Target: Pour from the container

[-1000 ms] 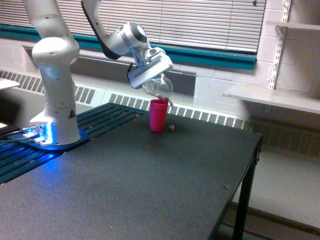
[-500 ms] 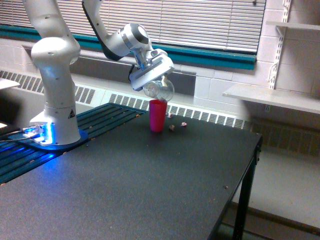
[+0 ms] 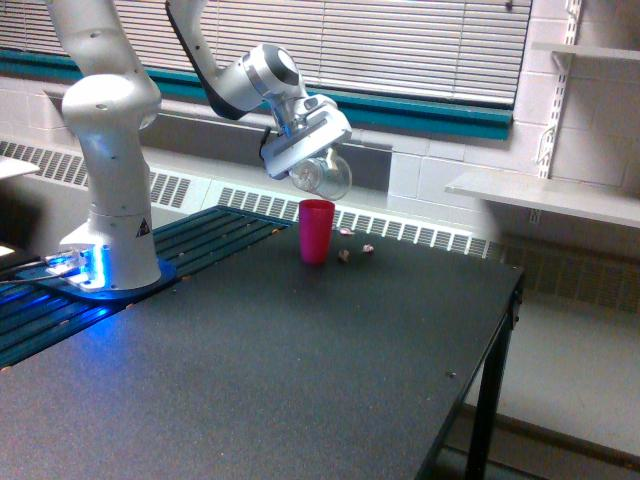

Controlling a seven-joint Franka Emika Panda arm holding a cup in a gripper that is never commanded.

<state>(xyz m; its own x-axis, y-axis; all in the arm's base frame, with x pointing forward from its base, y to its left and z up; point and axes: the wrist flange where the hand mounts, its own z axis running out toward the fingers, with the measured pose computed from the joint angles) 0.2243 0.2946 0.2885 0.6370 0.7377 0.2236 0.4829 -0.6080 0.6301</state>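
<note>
My gripper (image 3: 312,158) is shut on the container (image 3: 323,175), a clear plastic cup tipped steeply with its mouth down toward the exterior view's right. It hangs just above the rim of an opaque pink cup (image 3: 316,230) that stands upright on the black table (image 3: 300,360). A gap shows between the container and the pink cup. Three small pinkish pieces (image 3: 355,247) lie on the table just right of the pink cup. I cannot tell whether any pieces are left inside the container.
The arm's white base (image 3: 108,200) stands at the exterior view's left on a slatted dark surface with a blue light. The table's right edge (image 3: 505,310) drops off to the floor. A shelf (image 3: 540,190) and a window with blinds lie behind.
The container has shifted slightly sideways from the pink cup's rim and tipped further. Pieces fell past the pink cup, and more now lie on the table to its right.
</note>
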